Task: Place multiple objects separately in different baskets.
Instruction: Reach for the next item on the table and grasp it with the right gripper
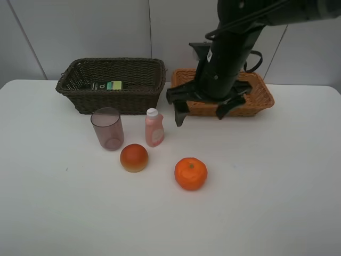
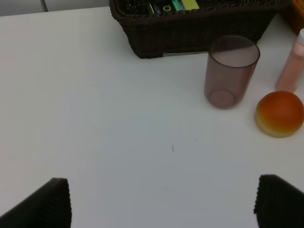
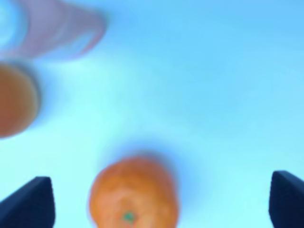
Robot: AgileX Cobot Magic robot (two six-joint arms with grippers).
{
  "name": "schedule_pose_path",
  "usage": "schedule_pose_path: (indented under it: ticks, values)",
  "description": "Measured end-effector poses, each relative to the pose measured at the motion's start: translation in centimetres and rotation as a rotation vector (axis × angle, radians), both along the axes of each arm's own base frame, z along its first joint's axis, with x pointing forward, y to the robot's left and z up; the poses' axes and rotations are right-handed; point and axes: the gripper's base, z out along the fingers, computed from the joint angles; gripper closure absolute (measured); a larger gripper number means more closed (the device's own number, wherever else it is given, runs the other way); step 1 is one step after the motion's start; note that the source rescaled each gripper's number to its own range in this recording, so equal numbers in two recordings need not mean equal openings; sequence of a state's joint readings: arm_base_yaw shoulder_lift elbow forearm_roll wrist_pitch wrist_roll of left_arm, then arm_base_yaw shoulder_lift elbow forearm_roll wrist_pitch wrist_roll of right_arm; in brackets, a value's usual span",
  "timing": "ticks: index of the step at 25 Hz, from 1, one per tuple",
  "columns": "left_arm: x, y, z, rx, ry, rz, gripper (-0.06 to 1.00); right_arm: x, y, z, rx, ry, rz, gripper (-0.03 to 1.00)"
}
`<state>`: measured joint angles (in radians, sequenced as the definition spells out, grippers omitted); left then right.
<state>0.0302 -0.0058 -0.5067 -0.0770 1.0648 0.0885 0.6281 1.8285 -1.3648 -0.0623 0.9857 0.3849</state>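
Observation:
On the white table stand a translucent mauve cup (image 1: 107, 128) and a pink bottle with a white cap (image 1: 154, 127). In front of them lie a red-orange round fruit (image 1: 134, 158) and an orange (image 1: 191, 174). At the back, the dark brown basket (image 1: 80, 90) holds a dark item with a green label (image 1: 108, 85). The light orange basket (image 1: 264, 96) sits partly behind my right arm. My right gripper (image 1: 200, 113) hangs open and empty in front of that basket, beyond the orange (image 3: 133, 194). My left gripper (image 2: 164, 204) is open and empty over bare table, short of the cup (image 2: 231, 71).
The two baskets stand side by side along the back wall. The red-orange fruit (image 2: 279, 114) lies just beside the cup and the bottle (image 2: 293, 66). The right wrist view is blurred.

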Motion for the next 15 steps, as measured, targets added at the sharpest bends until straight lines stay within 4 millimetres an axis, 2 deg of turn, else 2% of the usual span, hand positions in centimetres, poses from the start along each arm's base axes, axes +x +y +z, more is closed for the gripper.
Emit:
schedule_pose_path:
  ticks: [9,15]
  values:
    - [0.0,0.0,0.0,0.0,0.0,0.0,-0.06,-3.4,0.9,-4.0,0.007,0.077,-0.216,0.0]
    - [0.0,0.0,0.0,0.0,0.0,0.0,-0.06,-3.8,1.2,-6.2,0.036,0.087,-0.303,-0.03]
